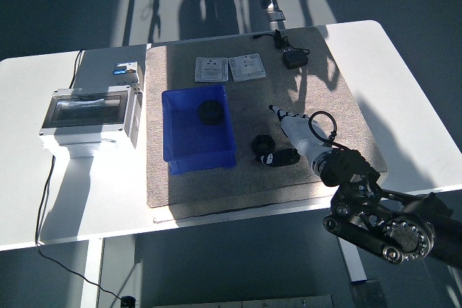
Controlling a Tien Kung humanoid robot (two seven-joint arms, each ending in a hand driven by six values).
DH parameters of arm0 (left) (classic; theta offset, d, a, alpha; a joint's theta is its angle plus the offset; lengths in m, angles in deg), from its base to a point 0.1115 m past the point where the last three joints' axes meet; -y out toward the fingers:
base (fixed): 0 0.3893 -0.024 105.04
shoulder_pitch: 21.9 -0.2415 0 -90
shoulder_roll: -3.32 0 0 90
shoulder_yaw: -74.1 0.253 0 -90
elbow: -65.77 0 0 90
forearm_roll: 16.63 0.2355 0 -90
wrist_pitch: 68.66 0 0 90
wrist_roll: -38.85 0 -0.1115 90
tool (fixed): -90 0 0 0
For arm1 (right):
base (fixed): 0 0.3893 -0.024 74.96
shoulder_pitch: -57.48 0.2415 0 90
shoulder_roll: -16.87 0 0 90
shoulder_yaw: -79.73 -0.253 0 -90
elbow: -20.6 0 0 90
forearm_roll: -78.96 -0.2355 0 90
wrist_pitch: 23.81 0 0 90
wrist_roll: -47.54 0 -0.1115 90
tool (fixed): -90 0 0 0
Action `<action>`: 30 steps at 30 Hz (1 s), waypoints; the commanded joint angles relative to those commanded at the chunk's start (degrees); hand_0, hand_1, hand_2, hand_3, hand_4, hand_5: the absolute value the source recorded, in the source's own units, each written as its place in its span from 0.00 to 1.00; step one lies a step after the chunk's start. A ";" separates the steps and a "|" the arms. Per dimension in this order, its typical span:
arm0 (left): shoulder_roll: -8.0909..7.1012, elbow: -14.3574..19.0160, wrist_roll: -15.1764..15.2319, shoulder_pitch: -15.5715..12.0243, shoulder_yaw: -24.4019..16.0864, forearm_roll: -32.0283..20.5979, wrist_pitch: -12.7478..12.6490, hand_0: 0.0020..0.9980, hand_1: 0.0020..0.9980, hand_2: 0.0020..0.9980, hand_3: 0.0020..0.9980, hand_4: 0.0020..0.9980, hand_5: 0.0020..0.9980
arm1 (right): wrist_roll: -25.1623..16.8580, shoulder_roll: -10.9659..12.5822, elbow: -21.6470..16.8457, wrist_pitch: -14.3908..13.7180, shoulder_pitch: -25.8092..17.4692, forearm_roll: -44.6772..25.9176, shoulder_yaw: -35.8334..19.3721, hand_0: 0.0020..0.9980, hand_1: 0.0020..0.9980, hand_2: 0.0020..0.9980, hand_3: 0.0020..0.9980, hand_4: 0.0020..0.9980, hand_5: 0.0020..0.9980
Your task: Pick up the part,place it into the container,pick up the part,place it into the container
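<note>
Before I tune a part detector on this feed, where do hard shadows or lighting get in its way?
Head view: hard sunlight casts sharp dark shadow bars over the floor beyond the table's far edge; the robot hand throws a finger-shaped shadow on the grey felt mat. The black round part inside the blue plastic container and the black part on the mat read low-contrast. The whole frame is tinted blue.
</note>
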 joint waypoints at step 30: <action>-0.06 0.00 2.43 0.06 -1.17 1.44 -1.22 0.71 0.69 0.64 0.35 0.80 1.00 | -9.60 -2.95 7.63 -13.35 2.45 -7.39 7.89 0.71 0.51 0.43 0.63 0.71 0.12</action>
